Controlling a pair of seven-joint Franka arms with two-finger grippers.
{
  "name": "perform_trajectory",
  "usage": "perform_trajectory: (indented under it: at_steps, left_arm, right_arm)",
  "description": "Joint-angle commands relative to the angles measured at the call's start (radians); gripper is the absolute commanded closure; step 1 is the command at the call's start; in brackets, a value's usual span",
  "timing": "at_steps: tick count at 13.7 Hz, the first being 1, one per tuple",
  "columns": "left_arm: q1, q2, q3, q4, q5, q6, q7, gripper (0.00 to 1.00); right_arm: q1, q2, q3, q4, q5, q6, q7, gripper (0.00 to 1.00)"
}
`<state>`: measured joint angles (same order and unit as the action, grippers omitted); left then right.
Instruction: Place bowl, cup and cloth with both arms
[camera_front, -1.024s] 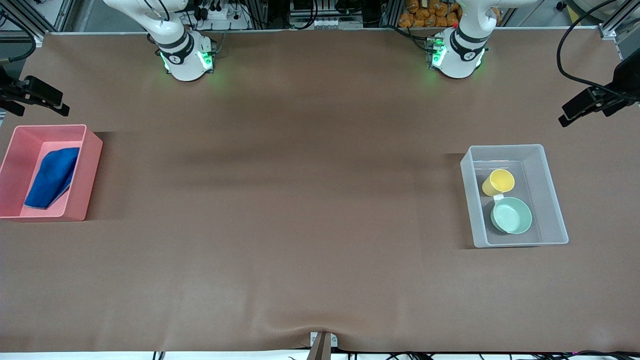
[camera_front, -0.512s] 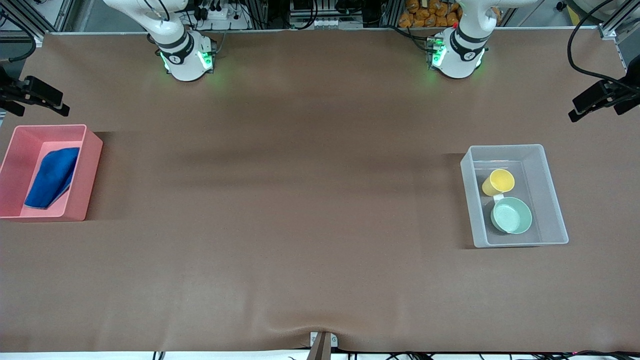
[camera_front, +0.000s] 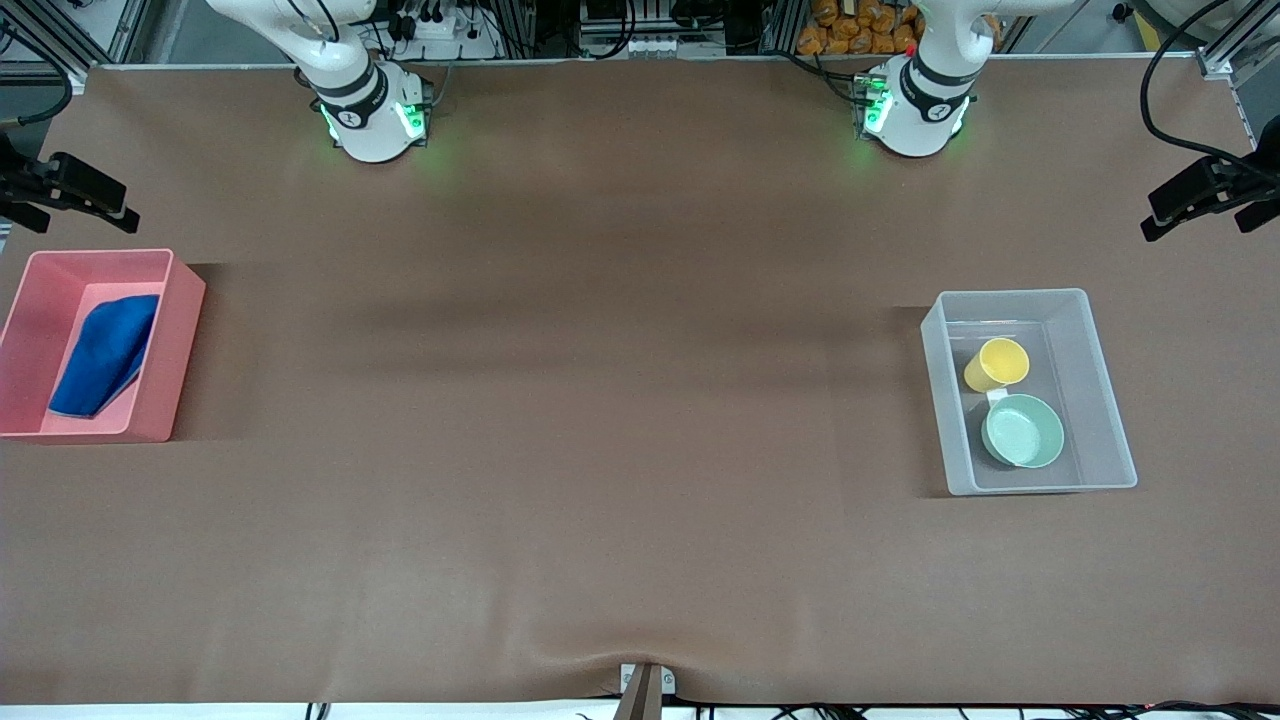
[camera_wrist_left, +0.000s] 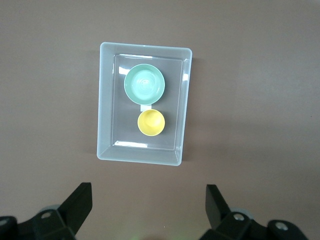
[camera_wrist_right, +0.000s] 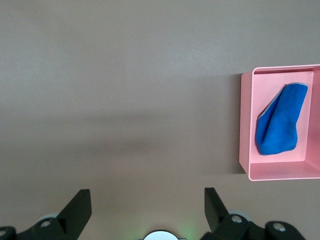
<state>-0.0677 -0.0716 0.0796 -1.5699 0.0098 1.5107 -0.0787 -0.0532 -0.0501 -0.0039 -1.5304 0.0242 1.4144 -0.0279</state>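
Note:
The mint green bowl (camera_front: 1022, 432) and the yellow cup (camera_front: 997, 363) sit in a clear plastic bin (camera_front: 1010, 296) toward the left arm's end of the table, the bowl nearer the front camera. The blue cloth (camera_front: 100, 355) lies crumpled in a pink bin (camera_front: 182, 340) at the right arm's end. My left gripper (camera_wrist_left: 148, 205) is open and empty, high over bare table near its base; its wrist view shows the bowl (camera_wrist_left: 144, 84) and cup (camera_wrist_left: 151, 122). My right gripper (camera_wrist_right: 147, 207) is open and empty, high over bare table near its base; its wrist view shows the cloth (camera_wrist_right: 280, 122).
The brown table (camera_front: 600, 400) stretches wide between the two bins. My black grippers are held high at both table ends (camera_front: 70, 190) (camera_front: 1205, 195). The arm bases (camera_front: 375, 115) (camera_front: 910, 110) glow green along the table's back edge.
My left gripper has shifted toward the edge of the view. The bins, bowl, cup and cloth have not moved.

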Motion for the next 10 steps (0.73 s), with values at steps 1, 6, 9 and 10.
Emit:
perform_trajectory:
  at_steps: [1,6,9,10]
  left_arm:
    - [-0.018,0.012,0.008,0.033,0.019,-0.027,0.013,0.0]
    - [-0.029,0.012,0.003,0.033,0.019,-0.033,0.011,0.0]
    - [-0.029,0.012,0.0,0.033,0.018,-0.041,0.01,0.0]
    - [-0.029,0.012,-0.001,0.033,0.018,-0.041,0.005,0.0]
  right_arm:
    - [-0.002,0.007,0.001,0.015,0.0,-0.003,-0.01,0.0]
    - [-0.004,0.007,0.001,0.015,0.0,-0.003,-0.01,0.0]
    - [-0.004,0.007,0.001,0.015,0.0,-0.003,-0.01,0.0]
    - [-0.004,0.007,0.001,0.015,0.0,-0.003,-0.01,0.0]
